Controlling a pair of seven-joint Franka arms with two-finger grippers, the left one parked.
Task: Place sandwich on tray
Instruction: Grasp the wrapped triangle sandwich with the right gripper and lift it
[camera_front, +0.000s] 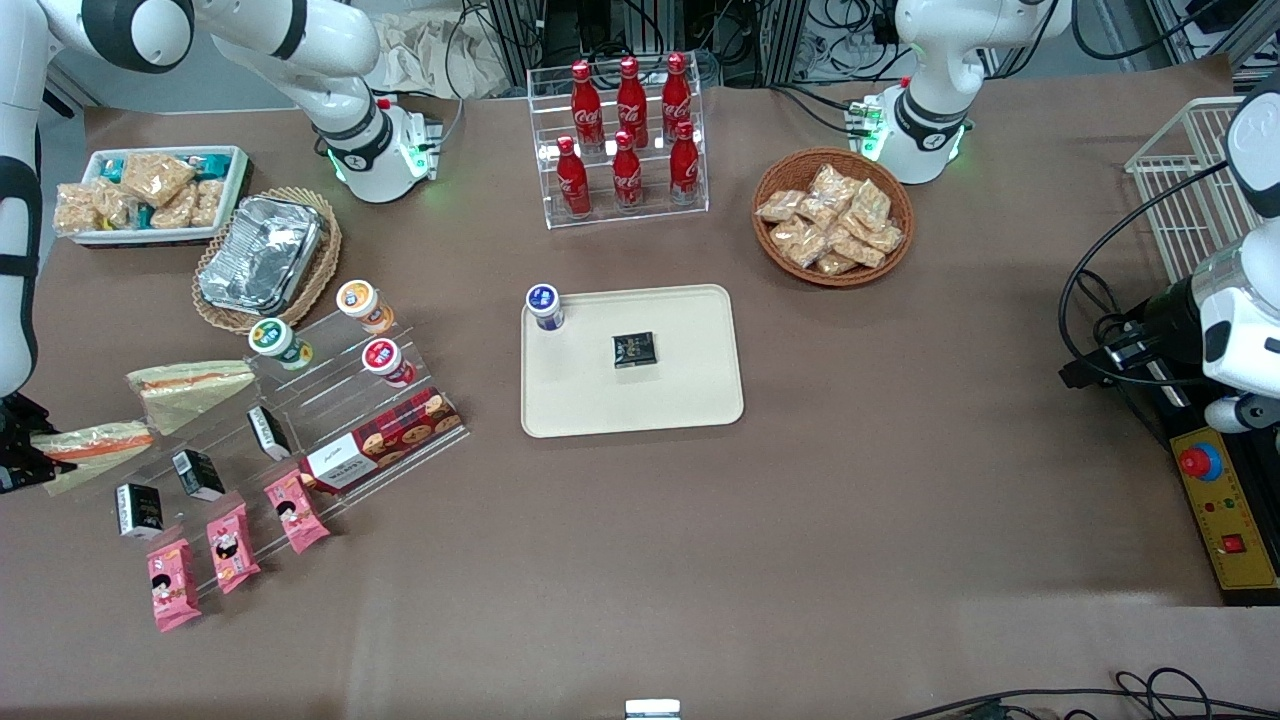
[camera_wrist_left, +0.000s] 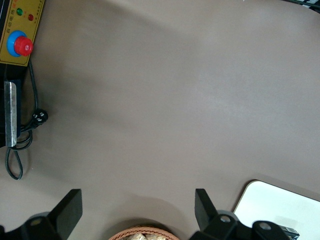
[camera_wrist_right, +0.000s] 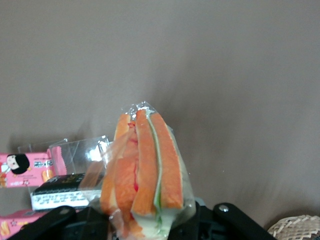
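The sandwich (camera_front: 92, 444), a clear-wrapped wedge with a bright orange filling stripe, is at the working arm's end of the table, on the top step of the clear acrylic stand. My gripper (camera_front: 18, 455) is shut on its wide end. In the right wrist view the sandwich (camera_wrist_right: 145, 170) stands up from between the jaws of the gripper (camera_wrist_right: 147, 222), orange layers facing the camera. The cream tray (camera_front: 600, 400) lies mid-table, well apart from the sandwich, and holds a blue-lidded cup (camera_front: 545, 305) and a black packet (camera_front: 633, 349). One corner of the tray (camera_wrist_left: 280, 205) shows in the left wrist view.
A second wrapped wedge (camera_front: 190, 388) with a pale yellow-green face lies beside the held one. The acrylic stand (camera_front: 300, 420) carries cups, black packs, pink snack packs and a biscuit box. Foil container in a basket (camera_front: 262, 255), cola rack (camera_front: 620, 140) and snack basket (camera_front: 832, 215) stand farther from the camera.
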